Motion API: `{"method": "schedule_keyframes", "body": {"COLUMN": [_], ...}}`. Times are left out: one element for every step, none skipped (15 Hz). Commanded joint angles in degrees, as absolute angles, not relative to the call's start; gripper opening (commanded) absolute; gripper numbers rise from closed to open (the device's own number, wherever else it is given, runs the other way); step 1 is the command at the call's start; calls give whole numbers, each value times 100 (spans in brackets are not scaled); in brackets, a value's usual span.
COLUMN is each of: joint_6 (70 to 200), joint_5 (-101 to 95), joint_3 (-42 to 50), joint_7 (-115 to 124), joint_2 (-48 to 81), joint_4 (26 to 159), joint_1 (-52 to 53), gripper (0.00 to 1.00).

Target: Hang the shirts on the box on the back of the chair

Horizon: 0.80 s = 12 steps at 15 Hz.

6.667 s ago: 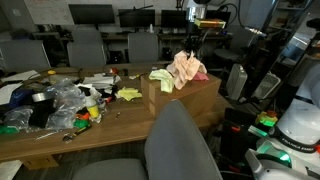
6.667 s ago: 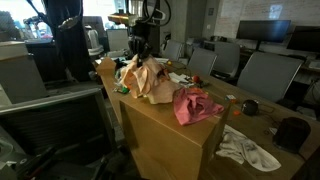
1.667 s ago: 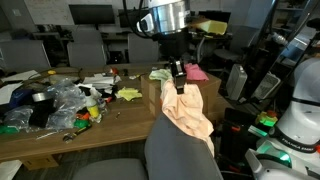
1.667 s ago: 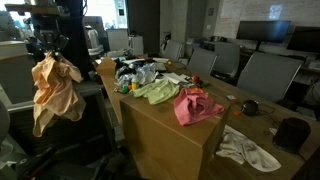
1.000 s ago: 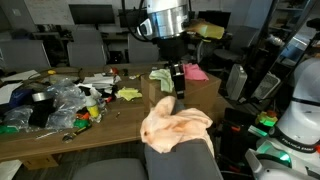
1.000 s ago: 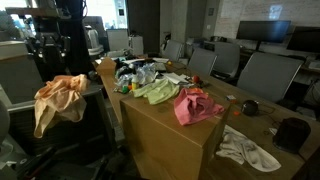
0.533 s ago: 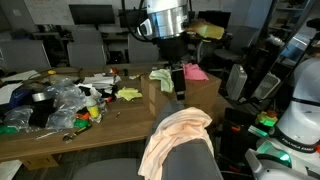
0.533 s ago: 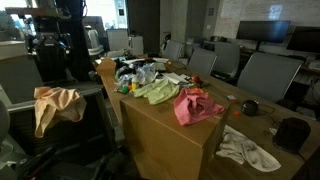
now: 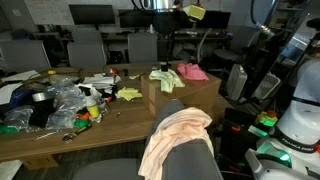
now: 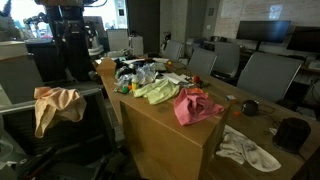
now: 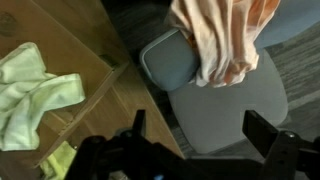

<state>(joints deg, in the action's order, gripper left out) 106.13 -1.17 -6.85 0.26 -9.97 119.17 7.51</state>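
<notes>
A peach-orange shirt [image 9: 176, 133] lies draped over the backrest of the grey chair [image 9: 190, 160]; the same peach-orange shirt [image 10: 55, 103] hangs at the left in an exterior view. On the brown box [image 9: 185, 98] lie a yellow-green shirt [image 9: 162, 78] and a pink shirt [image 9: 192, 72]. My gripper [image 9: 166, 58] hangs open and empty high above the chair. In the wrist view the gripper [image 11: 200, 130] shows its jaws spread wide over the chair seat [image 11: 215, 100], with the peach shirt [image 11: 215, 40] below and apart from them, and the yellow-green shirt [image 11: 30, 90] on the box [image 11: 90, 50].
A wooden table [image 9: 100, 128] carries a pile of plastic bags and clutter [image 9: 55, 105]. Other grey office chairs [image 9: 86, 48] stand behind it. A white cloth [image 10: 245, 148] lies on the table beside the box. A white machine [image 9: 295, 125] stands at the right edge.
My gripper has opened and let go of the peach shirt, then risen. The shirt has settled over the chair back and stays there.
</notes>
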Motion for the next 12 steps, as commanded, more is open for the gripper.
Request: {"method": "schedule_keyframes", "body": {"joint_6": [10860,10970,11071,11207,11331,11482,11621,11743,11873,12006,12141,12286], "joint_5": [-153,-148,-145,-155,-159,-161,-156,-157,-157,-158,-174,-195], "joint_3": [-306,-200,-82,12,113,199,286,373,442,517,572,633], "joint_7": [230,295,353,444,527,641,753,870,1021,1169,1351,1529], "joint_2": [-1023,-995,-986,-968,-964,-934,-908,-885,-832,-781,-720,-644], "joint_4": [11597,11544,11519,11504,11521,11532,11560,11591,11600,11624,11637,11649], "joint_1": [314,195,66,-47,-163,-271,-376,-481,-573,-666,-745,-828], "gripper": [100,100,100,100,100,100,100,100,100,100,100,100]}}
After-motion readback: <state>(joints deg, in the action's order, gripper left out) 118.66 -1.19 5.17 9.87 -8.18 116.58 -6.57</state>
